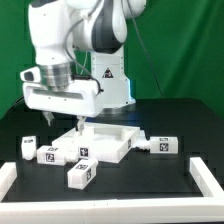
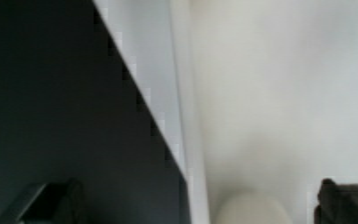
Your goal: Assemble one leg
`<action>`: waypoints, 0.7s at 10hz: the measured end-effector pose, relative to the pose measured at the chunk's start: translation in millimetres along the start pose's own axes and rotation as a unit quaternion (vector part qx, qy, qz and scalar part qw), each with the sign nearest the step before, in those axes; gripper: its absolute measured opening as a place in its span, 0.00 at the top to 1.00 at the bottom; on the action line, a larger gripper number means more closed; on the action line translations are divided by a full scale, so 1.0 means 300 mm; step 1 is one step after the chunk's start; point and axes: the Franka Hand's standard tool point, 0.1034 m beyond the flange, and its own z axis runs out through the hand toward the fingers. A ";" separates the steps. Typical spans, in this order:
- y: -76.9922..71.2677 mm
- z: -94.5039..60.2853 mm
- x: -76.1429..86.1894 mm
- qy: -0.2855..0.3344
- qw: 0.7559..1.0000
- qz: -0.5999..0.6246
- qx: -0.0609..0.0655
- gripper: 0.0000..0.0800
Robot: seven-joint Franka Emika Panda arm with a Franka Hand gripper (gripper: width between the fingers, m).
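Several legs lie on the black table: two side by side at the exterior view's left (image 1: 27, 147) (image 1: 50, 153), one in front (image 1: 82, 173) and one at the right (image 1: 163, 145). Each is a stubby white block with square tags. The big flat white panel (image 1: 103, 140) lies in the middle. My gripper (image 1: 60, 118) hangs open and empty just above the panel's far left corner. In the wrist view the gripper (image 2: 197, 206) straddles the panel's edge (image 2: 274, 100), with black table on one side. A pale rounded shape (image 2: 247, 208) shows between the fingertips (image 2: 345, 200); I cannot tell what it is.
The robot's white base (image 1: 110, 70) stands behind the panel. Low white rails bound the table at the exterior view's left (image 1: 8, 176) and right (image 1: 208, 180). A green wall is behind.
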 end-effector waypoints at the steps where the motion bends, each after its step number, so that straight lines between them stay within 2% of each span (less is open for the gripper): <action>1: -0.013 0.021 -0.009 0.000 1.000 -0.016 -0.006 0.19; 5: -0.005 0.021 -0.006 0.003 1.000 -0.024 -0.007 0.19; 7: 0.073 0.042 -0.015 0.019 0.999 -0.035 -0.012 0.19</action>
